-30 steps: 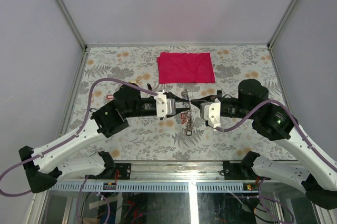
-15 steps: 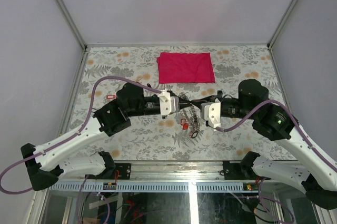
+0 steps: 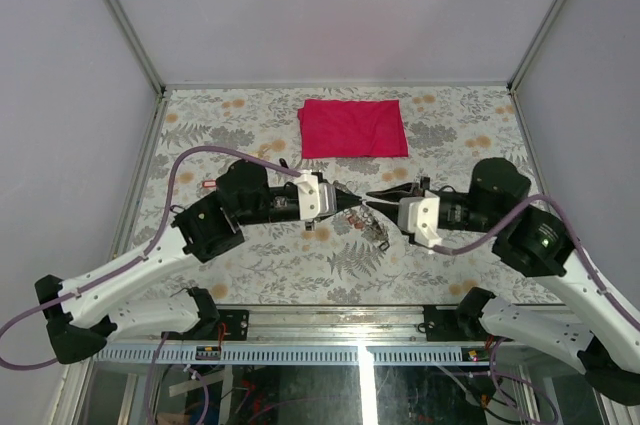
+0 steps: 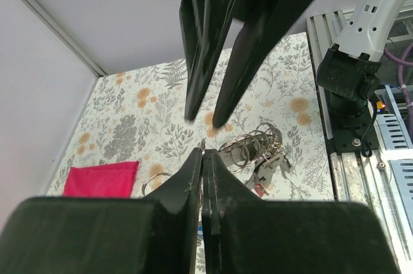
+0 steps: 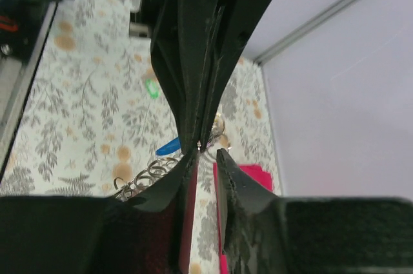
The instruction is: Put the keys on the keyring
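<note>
Between the two arms, my left gripper [image 3: 350, 203] is shut, and a sliver of thin metal wire shows at its tips [image 4: 204, 142]; it looks like the edge of the keyring. A bunch of silver rings with keys [image 4: 257, 150] hangs just right of those tips, seen from above as a small cluster [image 3: 372, 226]. Tip to tip with the left one, my right gripper [image 3: 379, 198] has a narrow gap between its fingers [image 5: 223, 161] and nothing in it. A blue-tagged key [image 5: 168, 147] and a green-tagged key [image 5: 151, 88] lie on the table.
A folded red cloth [image 3: 353, 128] lies at the back of the floral table [image 3: 460, 135]. One red-tagged key [image 3: 210, 184] rests at the left, by the left arm. Grey walls enclose three sides.
The left gripper has closed on the thin metal. The right gripper has opened a little and drawn back to the right. The bunch of keys has shifted right.
</note>
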Motion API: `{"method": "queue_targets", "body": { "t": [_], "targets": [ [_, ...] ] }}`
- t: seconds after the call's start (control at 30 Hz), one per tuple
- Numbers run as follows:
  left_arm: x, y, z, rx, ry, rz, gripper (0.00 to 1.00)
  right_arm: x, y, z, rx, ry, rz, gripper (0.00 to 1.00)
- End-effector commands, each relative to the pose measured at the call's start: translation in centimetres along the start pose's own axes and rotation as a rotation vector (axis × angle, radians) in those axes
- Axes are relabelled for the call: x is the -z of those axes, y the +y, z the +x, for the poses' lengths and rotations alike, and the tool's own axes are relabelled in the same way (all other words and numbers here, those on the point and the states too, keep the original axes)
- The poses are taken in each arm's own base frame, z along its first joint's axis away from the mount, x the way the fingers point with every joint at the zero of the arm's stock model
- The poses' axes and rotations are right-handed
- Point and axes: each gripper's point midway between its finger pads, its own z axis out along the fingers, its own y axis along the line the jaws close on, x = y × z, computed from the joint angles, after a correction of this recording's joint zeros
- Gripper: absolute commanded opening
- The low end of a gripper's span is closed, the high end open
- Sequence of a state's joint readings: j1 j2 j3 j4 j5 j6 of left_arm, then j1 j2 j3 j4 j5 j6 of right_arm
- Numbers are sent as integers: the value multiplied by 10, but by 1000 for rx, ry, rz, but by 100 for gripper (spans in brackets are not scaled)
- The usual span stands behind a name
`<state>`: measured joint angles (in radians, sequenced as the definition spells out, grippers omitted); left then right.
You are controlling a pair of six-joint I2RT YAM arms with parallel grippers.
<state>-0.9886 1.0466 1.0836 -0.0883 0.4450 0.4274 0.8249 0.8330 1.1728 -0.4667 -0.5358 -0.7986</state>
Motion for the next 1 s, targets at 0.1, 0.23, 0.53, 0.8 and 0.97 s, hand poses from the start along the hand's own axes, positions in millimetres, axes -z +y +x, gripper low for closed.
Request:
{"method": "queue_targets", "body": {
  "t": [0.1, 0.23, 0.53, 0.8, 0.97],
  "targets": [
    [13, -16, -43, 17, -197, 57, 0, 18, -6, -52, -52, -233, 91, 29],
    [26, -21, -56, 69, -291, 120, 0, 19, -5, -61, -186, -301, 113, 29],
    [66, -10, -71, 80, -503, 166, 0, 15, -2, -65, -322, -484, 182, 32],
    [88, -13, -86, 98, -656, 177, 0, 1, -7, -74, -332, -597, 161, 29],
    [93, -13, -90, 122, -705, 170, 0, -4, -11, -86, -340, -694, 141, 29]
  ]
}}
